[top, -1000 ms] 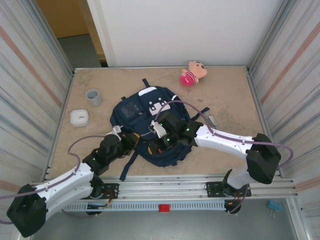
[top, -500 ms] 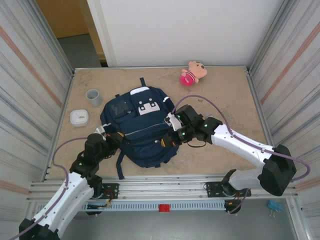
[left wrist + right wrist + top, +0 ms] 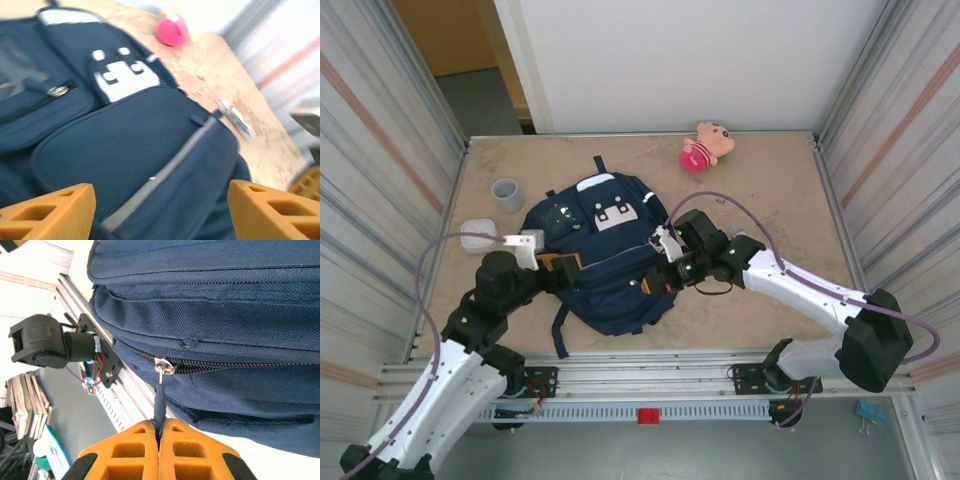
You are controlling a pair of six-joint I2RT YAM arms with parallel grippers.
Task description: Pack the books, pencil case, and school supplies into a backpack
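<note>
Backpack (image 3: pixel 605 265) lies flat mid-bench (image 3: pixel 775 190), front face up, top toward the far wall, between both arms.

Step in hand, my read: working the main-compartment zip. Can't tell from these views whether it's being opened or shut.

Right tool (image 3: pixel 160 437) is at the backpack's right flank, jaws fully closed and pinching the dark zipper pull (image 3: pixel 159 397). The pull runs straight up to the slider (image 3: pixel 163 366). The pull looks taut.

Left tool (image 3: pixel 160 215) is over the backpack's left side, jaws wide apart with nothing between them. It hovers above the front pocket fabric; contact not evident.

Next move calls for the left tool to move across to the right tool and close there at the zipper pull while the right stays still, then opens. Keep the pull in line with the teeth.

Beyond the backpack's right edge, a slim silvery piece (image 3: pixel 234 116) lies on the bench, unpacked, so likely not done. Grey cup (image 3: pixel 507 194) and white box (image 3: pixel 478 234) are off to the left. Plush toy (image 3: pixel 705 146) is at the far edge.
</note>
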